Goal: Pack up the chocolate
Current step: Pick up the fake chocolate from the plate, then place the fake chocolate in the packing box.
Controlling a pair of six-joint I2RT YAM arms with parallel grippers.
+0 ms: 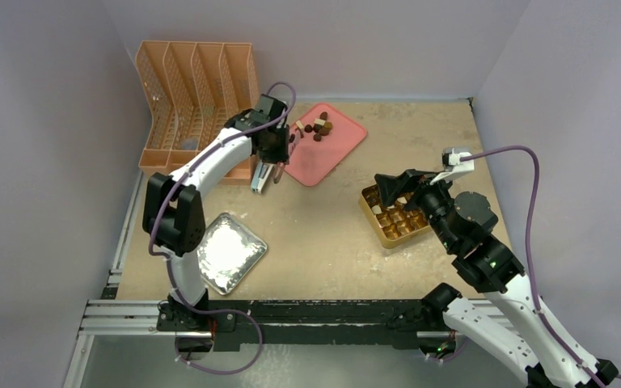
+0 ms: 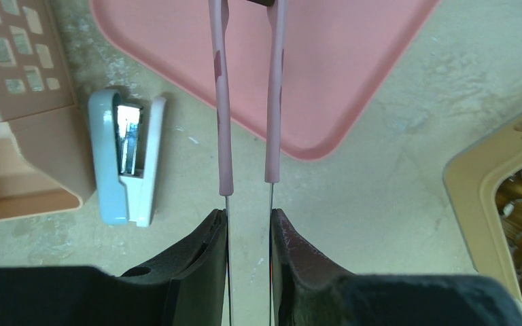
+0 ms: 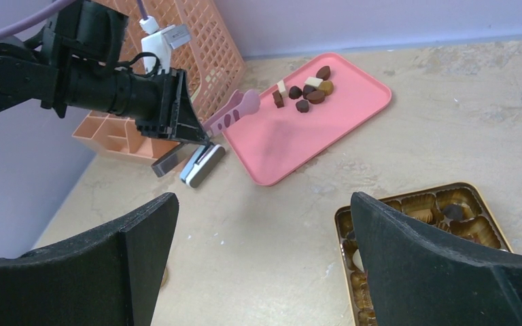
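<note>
Chocolate pieces [image 1: 317, 127], dark brown with a pale one or two, lie clustered at the far end of the pink tray [image 1: 323, 158] in the overhead view. The left gripper [image 1: 278, 148] hangs at the tray's left edge, clenched on pink tongs [image 1: 293, 137] whose tips point toward the cluster. A stapler [image 1: 262, 176] lies just below it, beside the orange file rack [image 1: 194, 89]. A silver foil dish [image 1: 228, 250] sits near the left arm's base. The right gripper [image 1: 394, 192] hovers over the far left corner of the gold box [image 1: 376, 225], well apart from the tray.

From the left wrist, the two black fingers [image 2: 204, 251] press the tongs' thin metal shanks from both sides, the pink arms running nearly parallel out over the tray. Something dark sits between the tips at the frame's top edge; what it is cannot be told. The light blue stapler lies to the left and a corner of the gold box to the right.

From the right wrist, that gripper's jaws stand spread wide with nothing between them, above the tabletop just left of the gold box. Several of the box's cells hold pieces, one of them dark. The tong tips reach over the tray's near left rim, close to the cluster but apart from it.
</note>
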